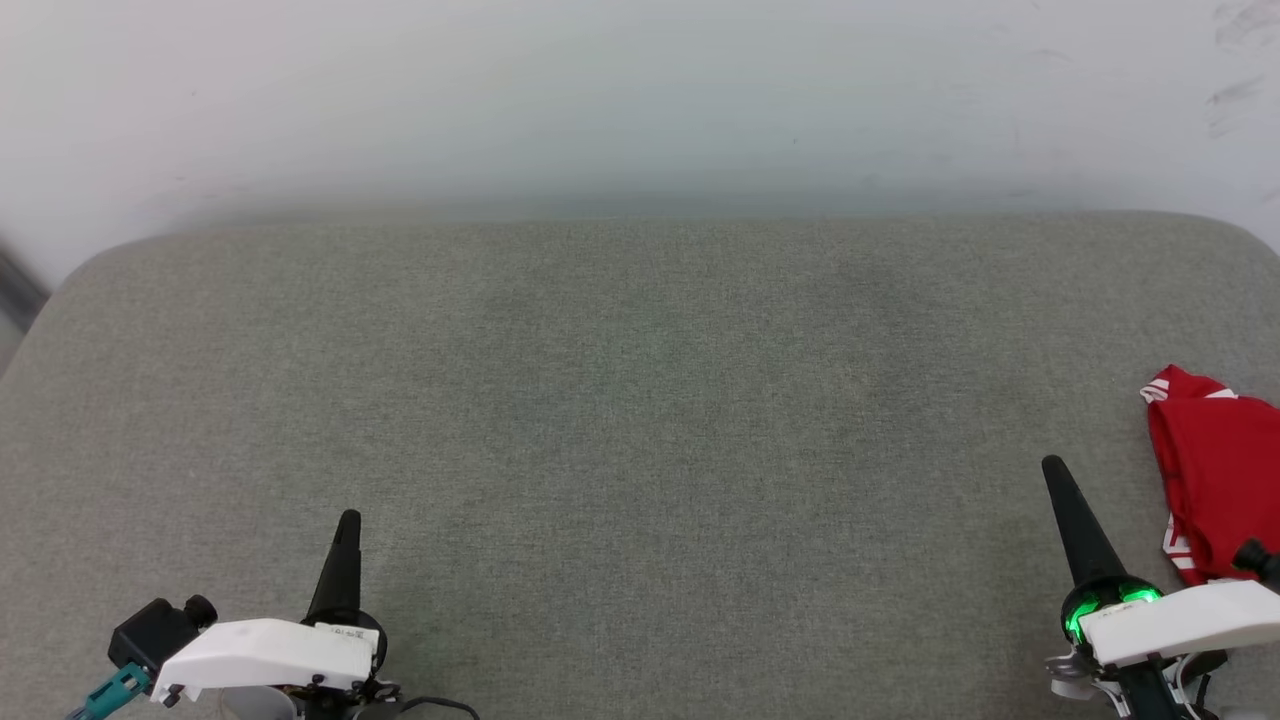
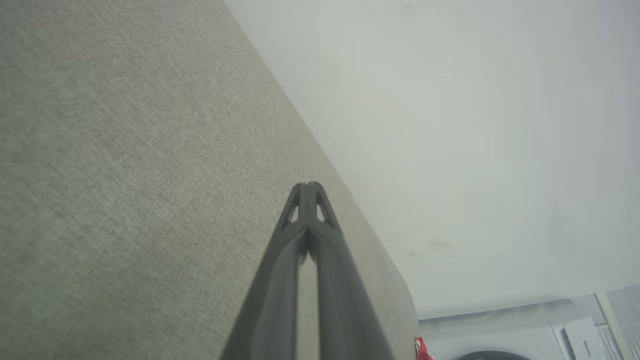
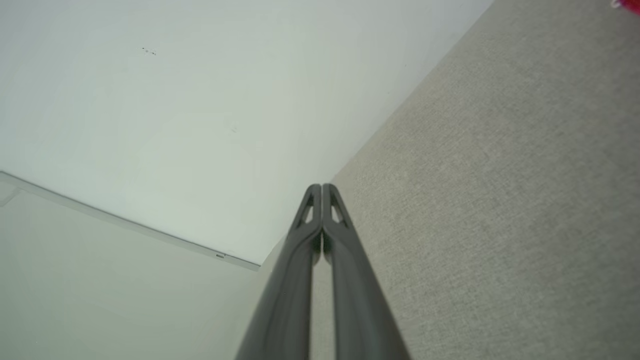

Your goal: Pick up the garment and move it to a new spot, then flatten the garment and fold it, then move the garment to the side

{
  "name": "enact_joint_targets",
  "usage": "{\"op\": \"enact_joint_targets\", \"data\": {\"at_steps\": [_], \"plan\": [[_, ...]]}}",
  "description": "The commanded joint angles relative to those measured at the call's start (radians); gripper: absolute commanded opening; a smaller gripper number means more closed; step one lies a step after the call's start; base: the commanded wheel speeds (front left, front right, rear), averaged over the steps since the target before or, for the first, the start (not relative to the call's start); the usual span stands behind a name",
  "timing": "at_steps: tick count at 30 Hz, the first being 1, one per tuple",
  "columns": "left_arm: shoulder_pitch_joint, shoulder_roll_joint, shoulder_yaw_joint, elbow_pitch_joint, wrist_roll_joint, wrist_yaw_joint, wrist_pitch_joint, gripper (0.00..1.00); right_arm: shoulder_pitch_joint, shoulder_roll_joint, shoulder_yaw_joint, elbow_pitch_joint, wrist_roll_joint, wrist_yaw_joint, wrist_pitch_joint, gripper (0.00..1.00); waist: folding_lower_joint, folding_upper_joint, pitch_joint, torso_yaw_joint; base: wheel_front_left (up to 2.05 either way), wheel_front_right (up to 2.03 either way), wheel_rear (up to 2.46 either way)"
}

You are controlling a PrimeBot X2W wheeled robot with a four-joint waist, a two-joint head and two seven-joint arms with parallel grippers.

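1. Head view: the garment (image 1: pixel 1215 470), red with white striped trim, lies folded at the far right of the grey fabric-covered worktop (image 1: pixel 640 420). The picture's edge cuts part of it off.
2. The right tool (image 1: pixel 1052 468) sits at the lower right, just beside the garment's left side. Its two dark fingers are pressed together and grip nothing.
3. The left tool (image 1: pixel 347 522) sits at the lower left, well apart from the garment. Its fingers are likewise together and empty.
4. Left wrist view: the left tool (image 2: pixel 309 189) has its tips meeting over bare worktop (image 2: pixel 125 175). A scrap of the red garment (image 2: pixel 420 347) shows at the bottom edge.
5. Right wrist view: the right tool (image 3: pixel 321 189) is closed tip to tip where the worktop (image 3: pixel 500 200) meets the pale wall (image 3: pixel 150 100). A sliver of the garment (image 3: pixel 627 4) shows in the top right corner.
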Motion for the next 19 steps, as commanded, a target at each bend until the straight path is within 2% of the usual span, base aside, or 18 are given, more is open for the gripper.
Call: {"op": "enact_joint_targets", "data": {"at_steps": [1, 19], "plan": [[-0.02, 0.001, 0.005, -0.005, -0.021, -0.004, 0.006, 0.0, -0.025, -0.003, -0.004, -0.002, 0.024, 0.0, 0.002, 0.0, 0.0, 0.0, 0.0, 0.0, 0.0, 0.0, 0.0], [-0.038, -0.003, 0.023, 0.006, -0.191, -0.016, 0.052, 0.0, -0.046, 0.004, -0.017, 0.05, 0.203, 0.0, 0.012, 0.0, 0.0, 0.0, -0.009, 0.003, 0.0, 0.0, 0.0]]}}
